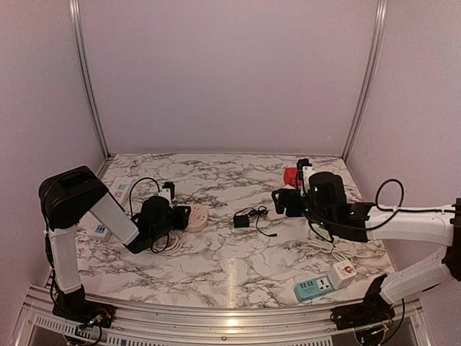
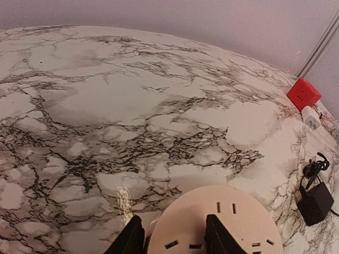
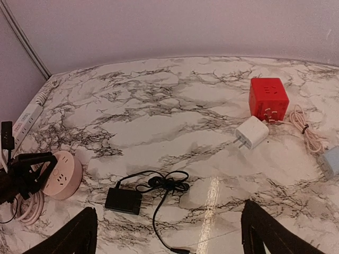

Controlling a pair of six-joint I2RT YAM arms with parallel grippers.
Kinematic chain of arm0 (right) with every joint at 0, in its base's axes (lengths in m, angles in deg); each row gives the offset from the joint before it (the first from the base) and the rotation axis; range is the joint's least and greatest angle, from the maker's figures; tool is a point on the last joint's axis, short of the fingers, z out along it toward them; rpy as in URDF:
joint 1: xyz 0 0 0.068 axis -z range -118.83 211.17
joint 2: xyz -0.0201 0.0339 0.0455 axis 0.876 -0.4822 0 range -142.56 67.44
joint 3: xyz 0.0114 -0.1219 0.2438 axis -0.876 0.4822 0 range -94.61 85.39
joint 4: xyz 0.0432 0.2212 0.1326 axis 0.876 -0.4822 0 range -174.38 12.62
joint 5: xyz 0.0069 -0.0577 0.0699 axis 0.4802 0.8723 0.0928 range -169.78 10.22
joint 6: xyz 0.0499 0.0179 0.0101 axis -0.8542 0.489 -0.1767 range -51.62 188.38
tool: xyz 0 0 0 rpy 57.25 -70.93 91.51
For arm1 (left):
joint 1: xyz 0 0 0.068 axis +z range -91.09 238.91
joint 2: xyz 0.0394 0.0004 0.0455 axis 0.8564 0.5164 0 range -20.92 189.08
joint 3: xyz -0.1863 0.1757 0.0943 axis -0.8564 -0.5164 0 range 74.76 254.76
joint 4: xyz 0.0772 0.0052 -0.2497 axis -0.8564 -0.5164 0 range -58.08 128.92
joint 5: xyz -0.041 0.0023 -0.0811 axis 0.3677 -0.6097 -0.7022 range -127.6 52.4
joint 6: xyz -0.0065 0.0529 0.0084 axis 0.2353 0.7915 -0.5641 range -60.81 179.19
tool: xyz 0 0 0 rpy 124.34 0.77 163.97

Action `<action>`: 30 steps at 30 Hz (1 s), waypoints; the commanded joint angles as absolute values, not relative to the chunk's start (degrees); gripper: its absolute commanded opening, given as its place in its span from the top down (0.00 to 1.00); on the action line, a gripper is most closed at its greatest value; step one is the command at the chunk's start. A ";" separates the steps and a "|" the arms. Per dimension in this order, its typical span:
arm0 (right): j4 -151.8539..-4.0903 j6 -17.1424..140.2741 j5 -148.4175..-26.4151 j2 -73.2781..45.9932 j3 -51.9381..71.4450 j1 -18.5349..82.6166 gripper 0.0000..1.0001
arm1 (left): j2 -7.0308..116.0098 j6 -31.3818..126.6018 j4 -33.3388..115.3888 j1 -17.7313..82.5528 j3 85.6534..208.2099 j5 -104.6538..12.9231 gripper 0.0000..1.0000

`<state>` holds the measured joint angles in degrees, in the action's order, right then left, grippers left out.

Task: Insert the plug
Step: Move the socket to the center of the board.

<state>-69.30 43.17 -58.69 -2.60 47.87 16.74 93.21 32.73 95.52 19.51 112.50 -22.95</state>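
The plug, a black adapter (image 1: 241,220) (image 3: 123,200) (image 2: 315,203) with a tangled black cord, lies mid-table. A round beige socket (image 1: 197,216) (image 2: 238,222) (image 3: 62,174) lies left of it. My left gripper (image 1: 181,216) (image 2: 174,219) stands narrowed at the socket's left part, one finger beside the rim and one over the face. Whether they touch does not show. My right gripper (image 1: 277,202) (image 3: 168,206) hangs open, wide apart, high over the table to the right of and behind the adapter and holding nothing.
A red cube socket (image 1: 290,176) (image 3: 269,99) and a white charger (image 3: 252,132) sit at the back right beside a coiled pale cable (image 3: 304,127). A blue power strip (image 1: 315,288) lies near the front right. A white strip (image 1: 120,189) lies at the far left.
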 commanded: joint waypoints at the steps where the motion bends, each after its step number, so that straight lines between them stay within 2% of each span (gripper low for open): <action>1: -70.14 45.53 -64.22 -9.83 42.19 16.47 0.12 | 98.40 31.02 84.37 12.80 108.26 -31.91 0.59; 8: -72.75 46.99 -68.99 -22.18 36.30 16.06 0.15 | 96.00 32.18 85.71 6.95 105.58 -30.20 0.59; 17: -75.09 49.01 -67.97 -29.94 31.73 14.37 0.15 | 92.06 30.32 95.87 5.78 99.75 -29.99 0.45; 22: -75.15 48.96 -67.09 -32.39 30.49 14.14 0.15 | 85.14 29.76 94.65 5.69 98.15 -28.99 0.23; 23: -75.03 49.00 -67.06 -32.71 30.38 13.91 0.15 | 83.40 29.67 93.85 5.54 97.80 -27.92 0.17; 24: -74.68 49.15 -66.88 -32.97 30.25 13.66 0.15 | 81.75 29.73 92.83 5.34 97.46 -27.07 0.08; 27: -73.29 49.83 -65.35 -33.72 30.06 12.33 0.15 | 77.23 29.67 91.08 4.38 96.40 -25.24 0.01; 30: -72.58 50.17 -62.75 -35.28 29.10 10.98 0.15 | 73.33 30.19 88.95 2.93 95.59 -24.27 0.01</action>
<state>-74.46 49.05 -66.37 -33.57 31.98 13.05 78.06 30.20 95.30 4.67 96.72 -26.62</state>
